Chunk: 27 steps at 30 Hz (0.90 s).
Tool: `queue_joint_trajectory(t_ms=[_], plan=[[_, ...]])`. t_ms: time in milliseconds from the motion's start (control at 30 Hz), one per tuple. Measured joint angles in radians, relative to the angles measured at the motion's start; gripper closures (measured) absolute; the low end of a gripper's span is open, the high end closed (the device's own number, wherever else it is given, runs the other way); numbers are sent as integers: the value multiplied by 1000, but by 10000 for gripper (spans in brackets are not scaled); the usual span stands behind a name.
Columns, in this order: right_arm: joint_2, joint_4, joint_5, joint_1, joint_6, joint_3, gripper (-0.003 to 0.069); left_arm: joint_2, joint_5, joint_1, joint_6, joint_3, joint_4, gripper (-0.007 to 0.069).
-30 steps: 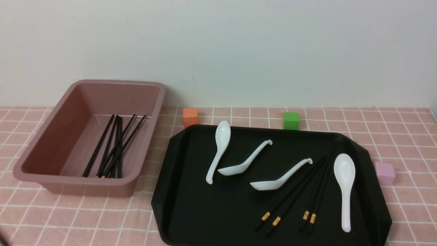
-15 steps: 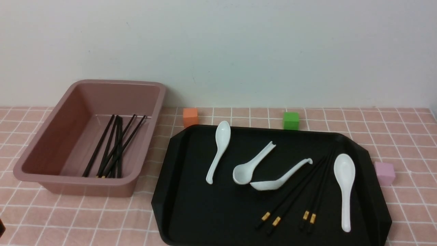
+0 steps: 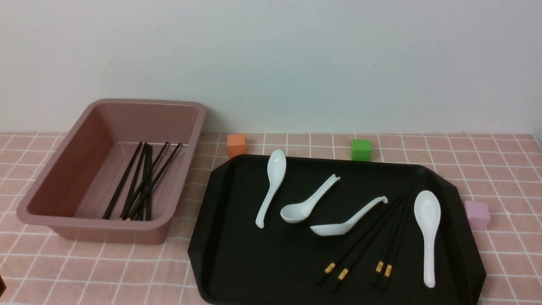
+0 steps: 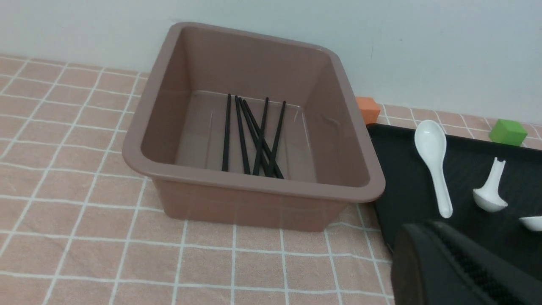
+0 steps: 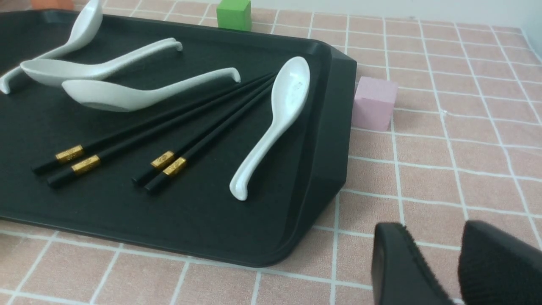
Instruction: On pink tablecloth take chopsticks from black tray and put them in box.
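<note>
4 long thin black chopsticks (image 3: 368, 237) with gold bands lie on the flat black plastic tray (image 3: 237, 254). Their long axes run diagonally: banded thick ends nearest the robot, tips toward the tray's far right corner. More chopsticks (image 3: 139, 182) lie lengthwise in the deep dusty-pink plastic box (image 3: 55, 178). Above the pink gridded tablecloth (image 3: 499, 169), the right tool (image 5: 432, 231) is narrowly apart and empty. The left tool (image 4: 457, 262) is empty but shows 1 finger, so I cannot tell whether it is open or closed.

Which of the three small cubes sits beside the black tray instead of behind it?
The pale pink cube, by the flat black plastic tray's right rim; the orange cube and green cube sit behind it.
</note>
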Motion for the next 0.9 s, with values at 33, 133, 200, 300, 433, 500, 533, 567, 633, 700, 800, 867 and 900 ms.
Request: queue_joint_trajectory(t_ms=[33,133,200,300,433,500,533,567,633,700,800,867,900], plan=[[0,0,0,0,0,0,419,-4,-19,0,0,11,12,638],[0,0,0,0,0,0,419,-35,-107,0,0,72,41,638],[0,0,0,0,0,0,419,-64,-154,3,0,111,43,638],[0,0,0,0,0,0,419,-112,-200,32,0,190,19,638],[0,0,0,0,0,0,419,-149,-159,105,-1,253,-39,638],[0,0,0,0,0,0,419,-150,-77,115,-1,257,-39,638],[0,0,0,0,0,0,419,-150,-18,115,-1,260,-38,638],[0,0,0,0,0,0,419,-150,-1,115,-1,261,-38,638],[0,0,0,0,0,0,419,-151,14,114,-1,261,-36,638],[0,0,0,0,0,0,419,-151,16,114,-1,261,-36,638],[0,0,0,0,0,0,419,-151,17,114,-1,261,-36,638],[0,0,0,0,0,0,419,-151,17,114,-1,261,-36,638],[0,0,0,0,0,0,419,-151,17,114,-1,261,-36,638]])
